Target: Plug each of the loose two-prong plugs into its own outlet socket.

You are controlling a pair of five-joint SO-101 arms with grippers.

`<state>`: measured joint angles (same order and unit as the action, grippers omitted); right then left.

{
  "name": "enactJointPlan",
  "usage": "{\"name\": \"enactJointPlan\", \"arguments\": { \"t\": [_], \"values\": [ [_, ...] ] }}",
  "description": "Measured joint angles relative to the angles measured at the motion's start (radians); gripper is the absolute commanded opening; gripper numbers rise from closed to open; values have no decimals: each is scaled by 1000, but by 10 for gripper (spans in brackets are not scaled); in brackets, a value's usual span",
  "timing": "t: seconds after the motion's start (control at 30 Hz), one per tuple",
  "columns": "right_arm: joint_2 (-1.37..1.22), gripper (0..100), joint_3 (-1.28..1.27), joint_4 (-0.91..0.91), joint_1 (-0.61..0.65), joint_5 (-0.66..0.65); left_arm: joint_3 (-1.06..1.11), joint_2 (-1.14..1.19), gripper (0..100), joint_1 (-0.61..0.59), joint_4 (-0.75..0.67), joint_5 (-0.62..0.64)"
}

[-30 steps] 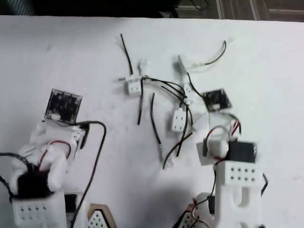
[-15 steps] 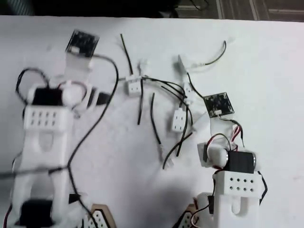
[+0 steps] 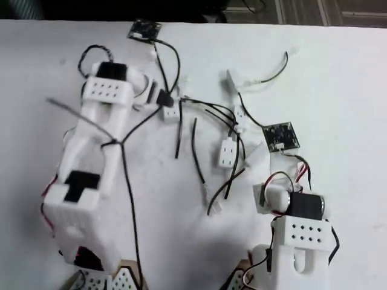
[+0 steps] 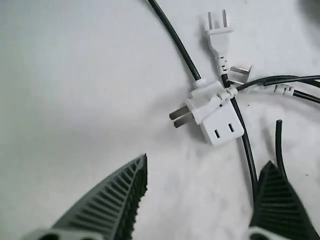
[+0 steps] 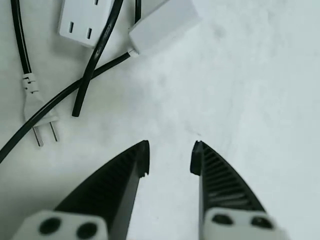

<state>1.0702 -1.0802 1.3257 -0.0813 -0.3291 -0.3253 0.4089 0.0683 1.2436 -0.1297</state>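
Hovering left gripper (image 4: 206,161), spread empty, over outlet socket (image 4: 222,131) beside loose plug (image 4: 218,30); holding right gripper (image 5: 171,145) parted, empty; apparently starting plugging from zero.

plug (image 4: 218,31): white, loose, flat | socket (image 4: 222,131): white, slots empty, nearby

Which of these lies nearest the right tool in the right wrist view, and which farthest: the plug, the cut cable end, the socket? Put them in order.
Measured from the right tool:
1. The cable end, on the table just beside the plug.
2. The plug, slightly further out, prongs pointing back towards the arm.
3. The socket, well beyond both, with a black cable crossing it.
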Motion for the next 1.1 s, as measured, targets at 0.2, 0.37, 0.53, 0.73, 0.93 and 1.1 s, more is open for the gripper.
{"name": "enactJointPlan", "arguments": {
  "t": [0.2, 0.37, 0.53, 0.73, 0.93, 1.1],
  "values": [
    [0, 137, 0, 0, 0, 0, -118, 175, 343, 8, 0, 3],
    [0, 137, 0, 0, 0, 0, -138, 238, 341, 8, 0, 9],
    [0, 137, 0, 0, 0, 0, -138, 287, 340, 8, -32, 144],
    [0, 137, 0, 0, 0, 0, -138, 315, 339, 20, -115, 245],
    [0, 137, 0, 0, 0, 0, -138, 359, 229, 92, -123, 253],
    [0, 137, 0, 0, 0, 0, -138, 362, 26, 81, -123, 256]
  ]
}}
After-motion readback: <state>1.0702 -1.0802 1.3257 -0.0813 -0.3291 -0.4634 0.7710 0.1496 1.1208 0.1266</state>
